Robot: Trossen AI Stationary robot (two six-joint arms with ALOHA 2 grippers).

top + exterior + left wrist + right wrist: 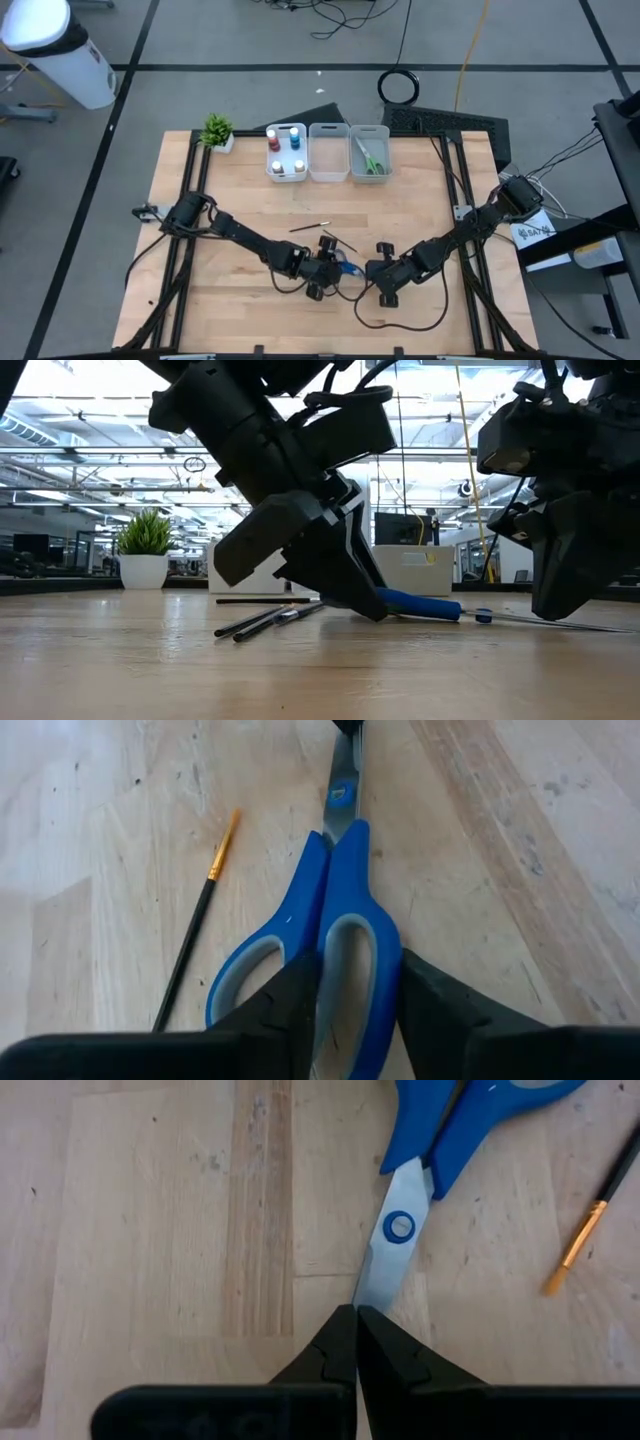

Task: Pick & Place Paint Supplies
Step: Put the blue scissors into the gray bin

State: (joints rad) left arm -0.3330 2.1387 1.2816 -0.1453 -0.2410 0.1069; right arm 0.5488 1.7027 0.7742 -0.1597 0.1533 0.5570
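**Blue-handled scissors pinned at both ends, mid-table**

Scissors with smooth blue plastic handles, grey-lined loops and bright steel blades lie flat on the pale, scuffed wooden table, near its front middle. At their handle end, the left gripper has its two matte black fingers set on either side of one loop, pressed against the plastic, so it is clamped on the scissors. Beside the handles lies a thin black brush with a gold ferrule and ochre tip; the low view shows a couple of such slim dark sticks flat on the wood. At the blade end, the right gripper has its wedge-shaped fingers pressed together, their tips touching the blade point just past the blue pivot rivet.

Along the far edge stand a small green potted plant and three whitish translucent bins: one holding paint bottles with white caps, a middle one, and one holding green-handled scissors.
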